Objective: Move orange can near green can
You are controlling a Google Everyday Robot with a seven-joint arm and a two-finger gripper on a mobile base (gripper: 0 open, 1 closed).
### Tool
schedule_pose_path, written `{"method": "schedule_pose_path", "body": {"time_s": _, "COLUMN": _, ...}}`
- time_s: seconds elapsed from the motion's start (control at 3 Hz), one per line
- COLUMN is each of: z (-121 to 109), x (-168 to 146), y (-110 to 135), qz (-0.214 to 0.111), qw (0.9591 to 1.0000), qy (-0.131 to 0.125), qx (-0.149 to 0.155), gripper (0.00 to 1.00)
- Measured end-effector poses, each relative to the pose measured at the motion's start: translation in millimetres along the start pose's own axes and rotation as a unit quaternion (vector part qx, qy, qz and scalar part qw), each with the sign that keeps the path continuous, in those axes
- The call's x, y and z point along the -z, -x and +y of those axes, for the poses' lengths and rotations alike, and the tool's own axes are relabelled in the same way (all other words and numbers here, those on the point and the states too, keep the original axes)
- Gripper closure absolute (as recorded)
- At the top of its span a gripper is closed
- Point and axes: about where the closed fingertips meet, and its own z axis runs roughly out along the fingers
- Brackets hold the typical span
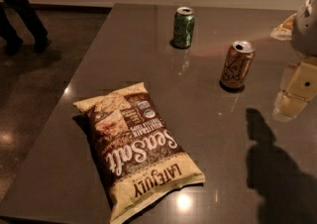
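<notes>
The orange can (pixel 237 65) stands upright on the dark table (pixel 124 44), right of centre, with its silver top open. The green can (pixel 183 28) stands upright farther back and to the left, about a can's height away from the orange one. My gripper (pixel 295 94) is at the right edge of the view, to the right of the orange can and a little nearer. It is apart from the can and holds nothing. Its shadow falls on the table in front of it.
A large brown and cream chip bag (pixel 137 146) lies flat on the near left part of the table. A pale finger of my gripper shows at the far right. A person's legs (pixel 20 10) stand on the floor beyond the table's left edge.
</notes>
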Motion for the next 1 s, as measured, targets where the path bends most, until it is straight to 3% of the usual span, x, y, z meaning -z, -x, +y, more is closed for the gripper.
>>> {"method": "schedule_pose_path", "body": {"time_s": 0.33, "z": 0.0, "x": 0.0, "y": 0.0, "qz": 0.0, "qw": 1.0, "qy": 0.0, "qx": 0.0, "gripper": 0.0}}
{"method": "schedule_pose_path", "body": {"time_s": 0.67, "z": -10.2, "x": -2.1, "y": -6.3, "qz": 0.009, "qw": 0.9991, "qy": -0.007, "qx": -0.04, "gripper": 0.0}}
{"method": "schedule_pose_path", "body": {"time_s": 1.0, "z": -39.6, "x": -6.4, "y": -27.3, "qz": -0.002, "qw": 0.9905, "qy": -0.036, "qx": -0.133, "gripper": 0.0}}
